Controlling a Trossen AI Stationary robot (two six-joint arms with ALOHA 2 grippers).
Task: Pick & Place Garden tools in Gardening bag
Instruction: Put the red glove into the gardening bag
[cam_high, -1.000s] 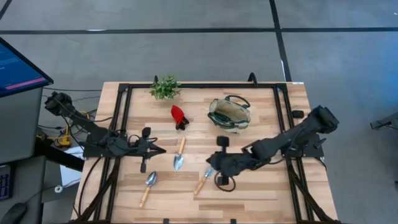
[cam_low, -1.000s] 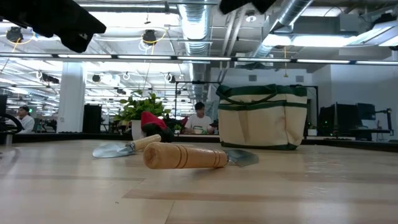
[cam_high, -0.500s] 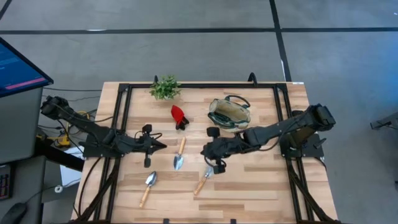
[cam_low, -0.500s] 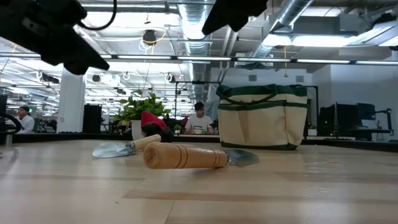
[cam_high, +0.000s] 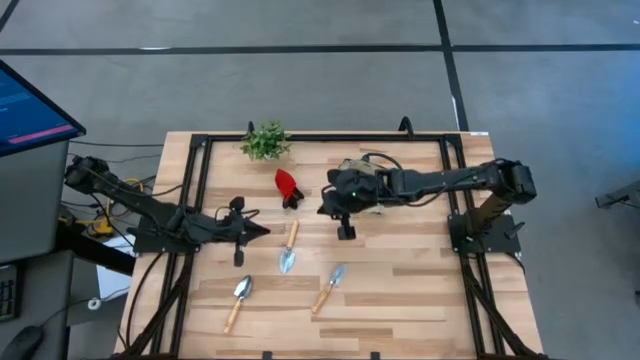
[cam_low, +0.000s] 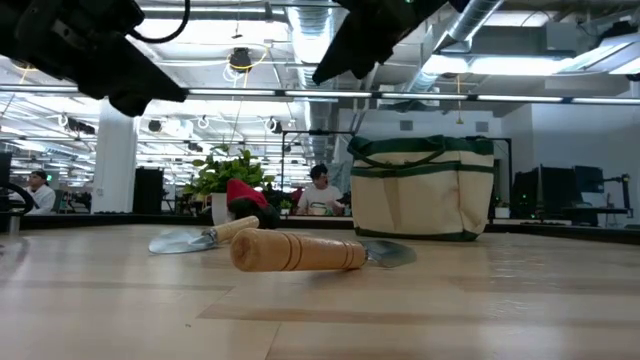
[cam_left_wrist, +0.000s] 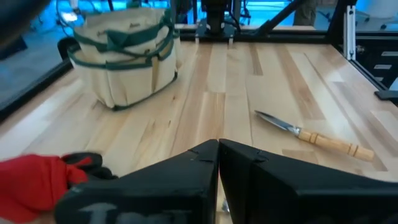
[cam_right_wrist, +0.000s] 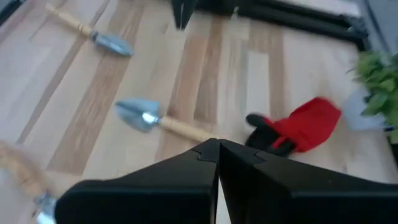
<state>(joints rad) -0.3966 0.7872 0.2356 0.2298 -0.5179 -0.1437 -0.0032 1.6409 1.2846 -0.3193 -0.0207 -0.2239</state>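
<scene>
My right gripper (cam_high: 322, 208) hangs shut and empty above the table, between the red-and-black tool (cam_high: 288, 187) and the gardening bag (cam_high: 362, 167), whose middle its arm hides. My left gripper (cam_high: 265, 230) hovers shut and empty at the left, near a wooden-handled trowel (cam_high: 289, 247). Two more wooden-handled tools (cam_high: 240, 300) (cam_high: 329, 288) lie flat nearer the front edge. In the right wrist view the shut fingertips (cam_right_wrist: 217, 146) point toward the red tool (cam_right_wrist: 305, 127) and a trowel (cam_right_wrist: 155, 118). The bag (cam_low: 422, 188) stands upright on its base.
A green potted plant (cam_high: 266, 141) stands at the far edge, left of the bag. A black frame (cam_high: 200, 180) runs around the table's sides. Bare wood lies between the tools and the front edge. People and desks show in the room beyond (cam_low: 320, 190).
My right gripper has swung from beside the near-right tool toward the far edge, ending next to the bag, still shut and carrying nothing. The tool stays where it lay. My left gripper has shifted slightly right and down.
</scene>
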